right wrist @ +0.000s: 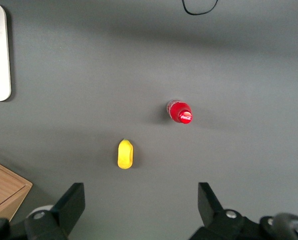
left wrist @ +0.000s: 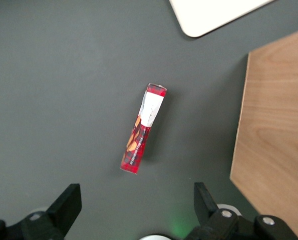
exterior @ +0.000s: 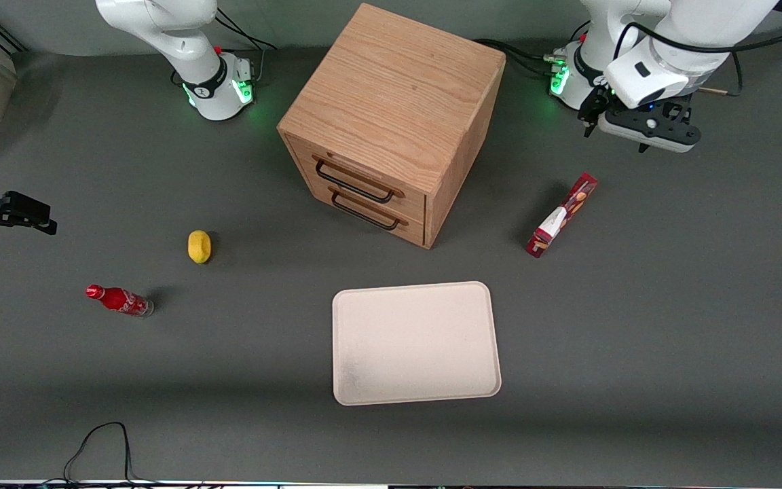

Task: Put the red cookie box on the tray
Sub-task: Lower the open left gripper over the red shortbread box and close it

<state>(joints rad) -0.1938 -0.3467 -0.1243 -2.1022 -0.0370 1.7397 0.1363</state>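
Note:
The red cookie box (exterior: 562, 215) lies flat on the grey table beside the wooden drawer cabinet, toward the working arm's end; it also shows in the left wrist view (left wrist: 143, 128). The pale cream tray (exterior: 415, 342) lies nearer the front camera than the cabinet, with nothing on it; a corner of it shows in the left wrist view (left wrist: 214, 15). My left gripper (exterior: 642, 129) hangs high above the table, farther from the front camera than the box. Its fingers (left wrist: 68, 202) stand wide apart with nothing between them.
The wooden drawer cabinet (exterior: 391, 122) with two dark handles stands mid-table. A yellow lemon (exterior: 199, 246) and a small red soda bottle (exterior: 119, 300) lie toward the parked arm's end. A black cable (exterior: 99, 448) loops at the front edge.

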